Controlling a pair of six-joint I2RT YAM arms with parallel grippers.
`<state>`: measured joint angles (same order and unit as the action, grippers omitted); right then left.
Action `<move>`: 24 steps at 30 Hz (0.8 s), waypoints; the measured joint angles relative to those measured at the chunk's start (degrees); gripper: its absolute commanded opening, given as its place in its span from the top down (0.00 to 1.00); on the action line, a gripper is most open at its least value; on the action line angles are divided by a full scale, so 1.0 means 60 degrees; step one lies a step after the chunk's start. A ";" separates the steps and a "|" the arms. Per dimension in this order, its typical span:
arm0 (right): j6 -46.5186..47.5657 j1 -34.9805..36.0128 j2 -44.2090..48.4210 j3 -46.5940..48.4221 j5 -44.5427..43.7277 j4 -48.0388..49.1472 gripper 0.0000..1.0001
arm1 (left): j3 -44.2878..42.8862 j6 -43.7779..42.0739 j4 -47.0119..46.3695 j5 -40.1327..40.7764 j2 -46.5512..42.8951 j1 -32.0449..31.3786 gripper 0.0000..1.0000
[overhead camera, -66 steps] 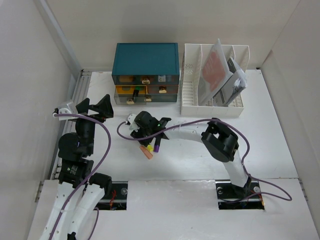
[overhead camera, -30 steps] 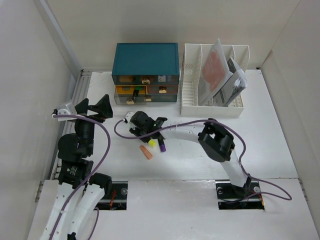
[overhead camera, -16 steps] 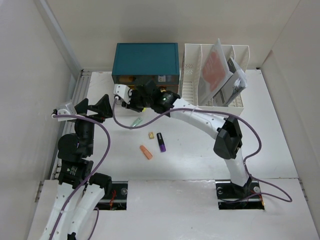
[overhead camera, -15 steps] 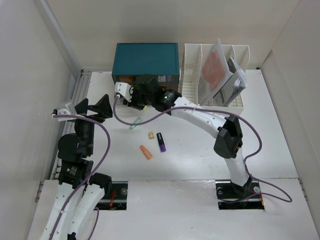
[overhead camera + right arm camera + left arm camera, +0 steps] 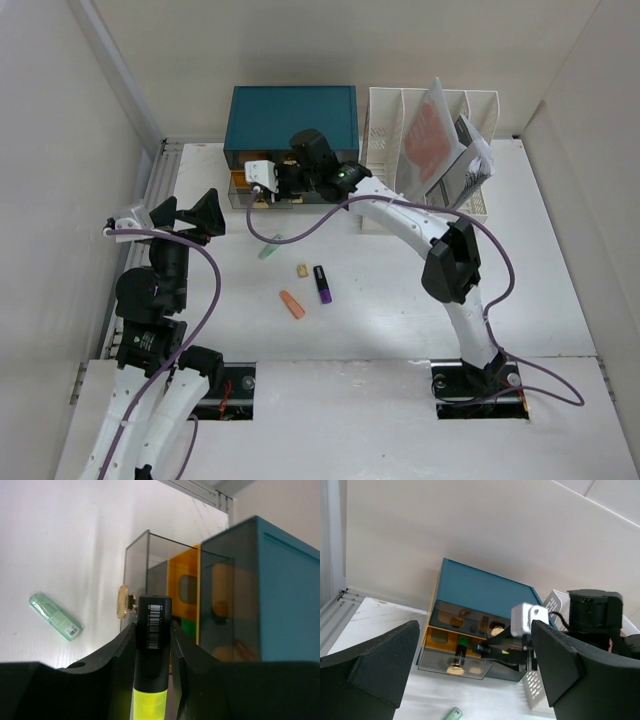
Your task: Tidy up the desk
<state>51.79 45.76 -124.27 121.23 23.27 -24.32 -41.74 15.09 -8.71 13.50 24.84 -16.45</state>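
Observation:
My right gripper (image 5: 153,632) is shut on a yellow highlighter (image 5: 154,622) with a black barcoded cap, holding it just in front of the open lower-left drawer (image 5: 136,575) of the teal drawer unit (image 5: 291,120). The top view has that gripper (image 5: 283,183) over the pulled-out drawer (image 5: 258,192). A green-capped marker (image 5: 461,647) lies inside the drawer. On the table lie a pale green item (image 5: 266,250), a small yellow piece (image 5: 302,269), a purple highlighter (image 5: 322,284) and an orange one (image 5: 292,304). My left gripper (image 5: 190,214) is raised at the left, open and holding nothing.
A white file organizer (image 5: 385,190) with papers stands right of the drawer unit. The drawer has a gold knob (image 5: 123,601). A purple cable (image 5: 300,232) loops from the right wrist over the table. Side walls close in on both sides.
My right arm carried the yellow highlighter from the middle of the table back to the open drawer. The pale green item now lies uncovered on the table. The left arm has not moved.

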 measured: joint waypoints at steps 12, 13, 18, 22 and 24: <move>0.1096 0.0015 -0.0692 0.0561 0.1129 -0.0164 1.00 | 0.0000 -0.0018 0.0000 0.0015 0.0113 0.0000 0.07; 0.1155 0.0015 -0.0739 0.0616 0.1166 -0.0157 1.00 | 0.0000 -0.0036 -0.0004 0.0018 0.0138 0.0000 0.07; 0.1388 0.0015 -0.0958 0.0911 0.1235 -0.0091 1.00 | 0.0000 -0.0047 0.0004 0.0047 0.0222 0.0000 0.07; 0.1468 0.0015 -0.1279 0.1253 0.1249 0.0044 1.00 | 0.0000 -0.0087 0.0004 0.0120 0.0229 0.0000 0.07; 0.1472 0.0015 -0.1424 0.1333 0.1257 0.0164 1.00 | 0.0000 -0.0120 0.0000 0.0146 0.0251 0.0000 0.07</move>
<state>60.62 45.84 -132.81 129.23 30.81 -23.33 -41.74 14.37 -8.71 14.37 26.35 -16.45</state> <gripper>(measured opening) 0.346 0.924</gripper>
